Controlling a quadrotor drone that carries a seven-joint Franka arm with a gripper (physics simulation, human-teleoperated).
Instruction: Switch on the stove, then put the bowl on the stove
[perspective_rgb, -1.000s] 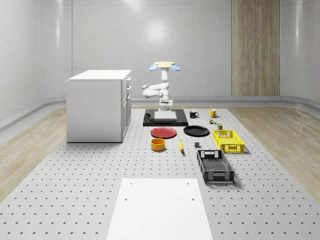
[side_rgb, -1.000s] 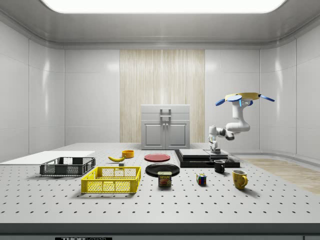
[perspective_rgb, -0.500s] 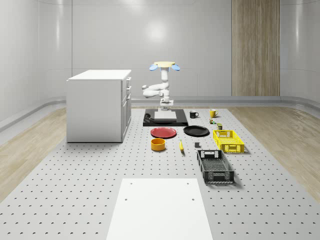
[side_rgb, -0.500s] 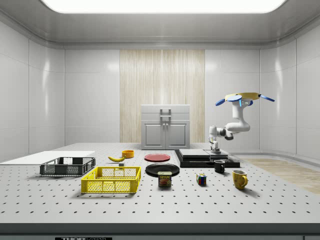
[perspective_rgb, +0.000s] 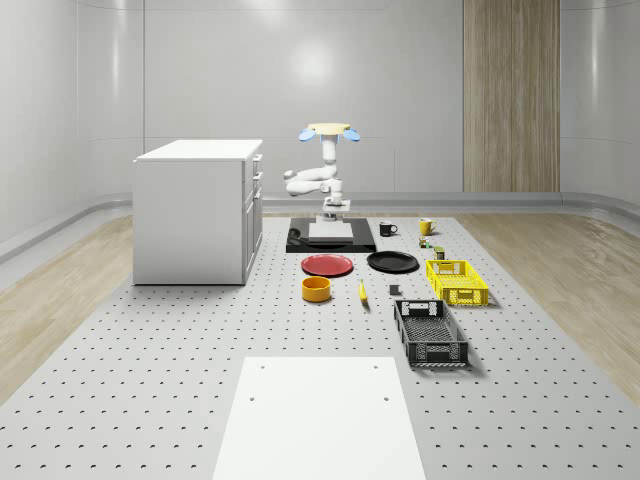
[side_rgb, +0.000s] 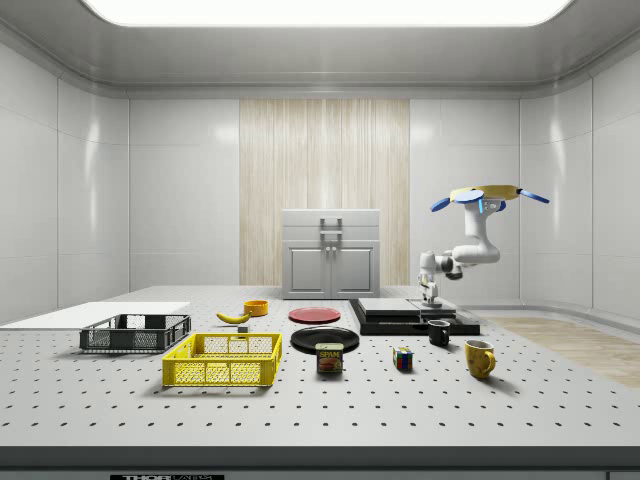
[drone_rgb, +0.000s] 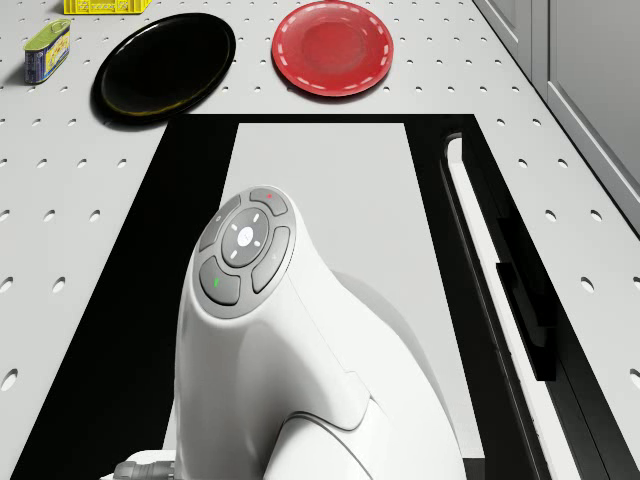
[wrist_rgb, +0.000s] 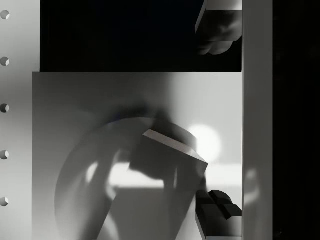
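The stove (perspective_rgb: 330, 236) is a black slab with a pale grey top, at the table's far end, beside the cabinet. An orange bowl (perspective_rgb: 316, 289) stands on the table, nearer than the stove, in front of the red plate (perspective_rgb: 327, 265). The drone (perspective_rgb: 328, 131) hovers above the stove's far side. Its arm folds down, so my gripper (perspective_rgb: 331, 213) hangs just over the grey top. In the side view the gripper (side_rgb: 431, 293) is close above the stove (side_rgb: 410, 313). In the wrist view the gripper (wrist_rgb: 220, 120) is open, with nothing between the fingers (wrist_rgb: 220, 25). A black-and-white strip (drone_rgb: 515, 290) runs along one stove edge.
A white cabinet (perspective_rgb: 198, 210) stands at the whole-scene view's left of the stove. A black plate (perspective_rgb: 392, 262), two mugs (perspective_rgb: 387, 229), a can (drone_rgb: 46, 50), a yellow crate (perspective_rgb: 457, 281), a black crate (perspective_rgb: 430, 333) and a banana (perspective_rgb: 362, 292) lie to the right and nearer.
The wrist has shifted very slightly over the stove. The drone, the bowl and the other things have not moved.
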